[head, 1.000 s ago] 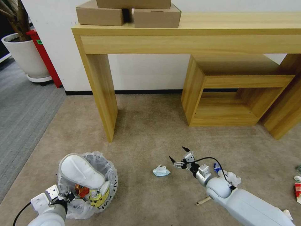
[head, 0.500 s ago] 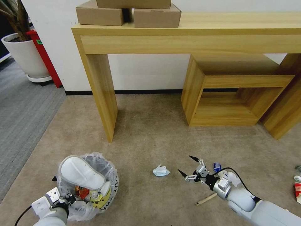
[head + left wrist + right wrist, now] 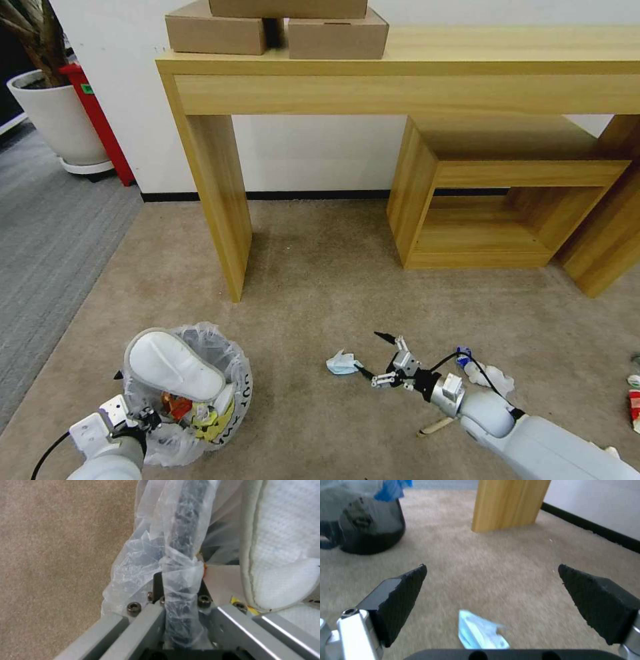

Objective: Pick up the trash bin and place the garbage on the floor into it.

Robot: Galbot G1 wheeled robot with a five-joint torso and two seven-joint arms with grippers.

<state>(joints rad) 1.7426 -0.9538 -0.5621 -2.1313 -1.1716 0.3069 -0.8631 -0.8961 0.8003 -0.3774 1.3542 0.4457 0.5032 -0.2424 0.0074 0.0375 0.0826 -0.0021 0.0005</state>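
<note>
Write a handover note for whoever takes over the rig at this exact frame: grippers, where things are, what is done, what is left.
Left gripper: shut on the trash bin rim, liner bag pinched in.
Right gripper: open, low over the floor, jaws either side of the crumpled blue-white paper, not yet gripping.
Done: a white slipper and coloured wrappers are in the bin.
Left: the blue-white paper, the wooden stick and white wad by the right arm, and red-white litter at the far right edge.
</note>
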